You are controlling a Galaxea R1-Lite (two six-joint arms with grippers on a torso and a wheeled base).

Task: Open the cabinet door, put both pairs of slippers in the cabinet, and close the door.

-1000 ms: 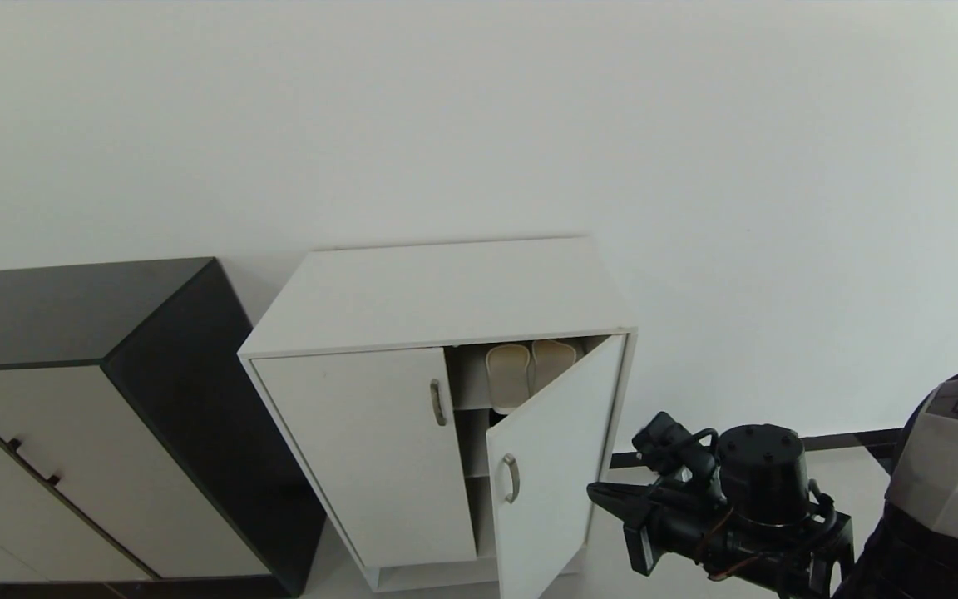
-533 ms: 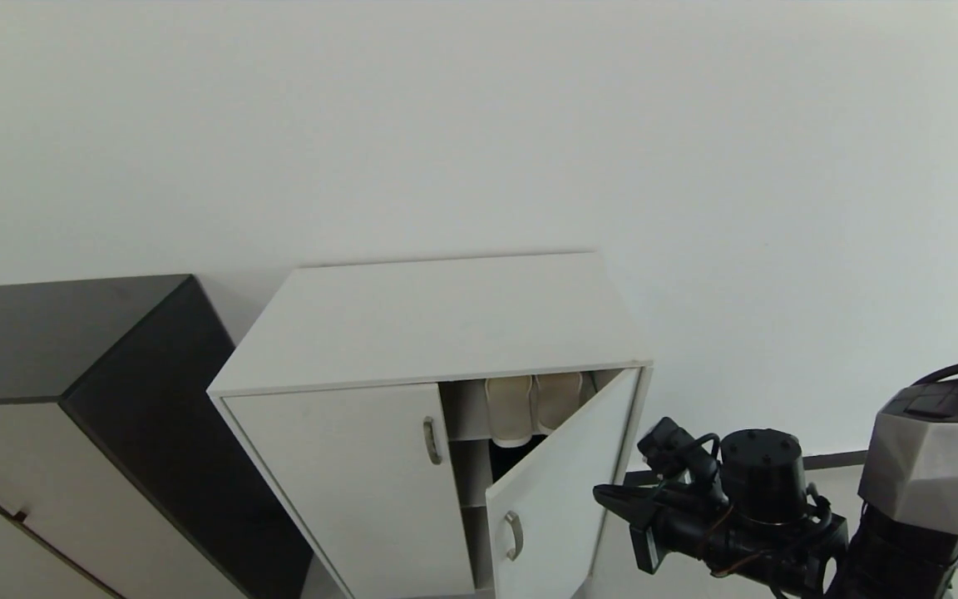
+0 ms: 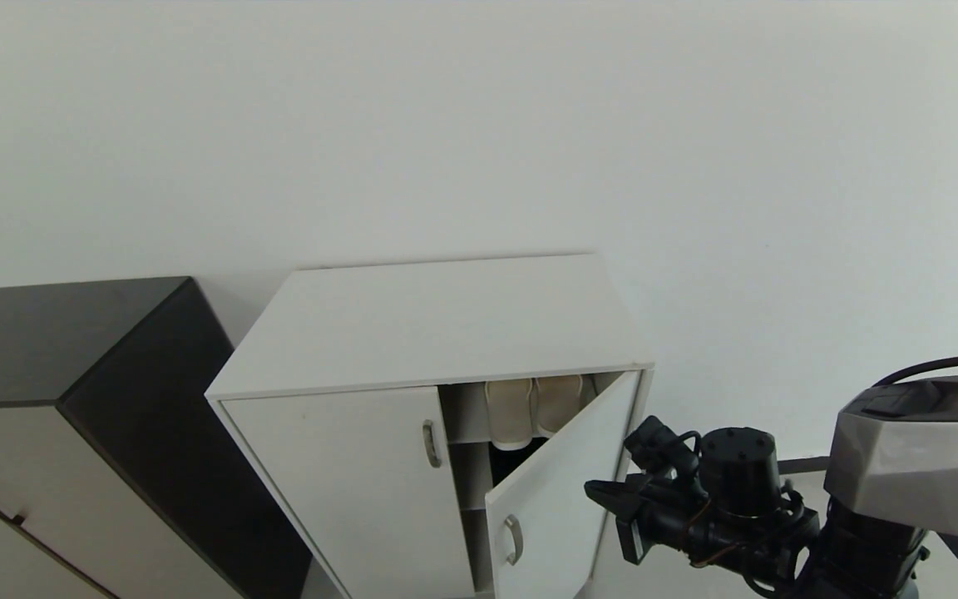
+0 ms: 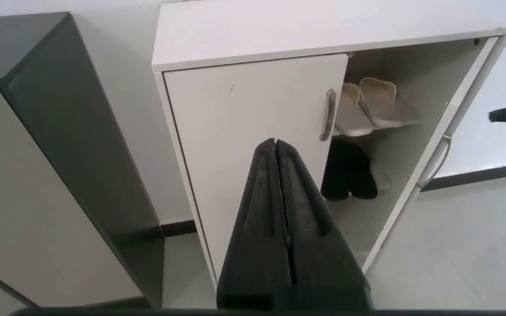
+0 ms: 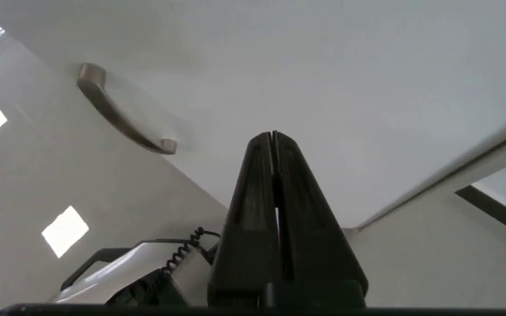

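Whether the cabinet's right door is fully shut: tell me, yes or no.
No: the right door stands swung outward, leaving a gap that shows pale slippers inside.

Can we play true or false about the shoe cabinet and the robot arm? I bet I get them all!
1. The right door of the white cabinet stands partly open. True.
2. The left door is open too. False: the left door is shut.
3. The beige slippers lie on the floor. False: they sit on the top shelf inside the cabinet.
4. A dark pair sits inside, lower down than the beige slippers. True.
5. The right gripper is holding a slipper. False: its fingers are shut on nothing, near the outside of the open door.
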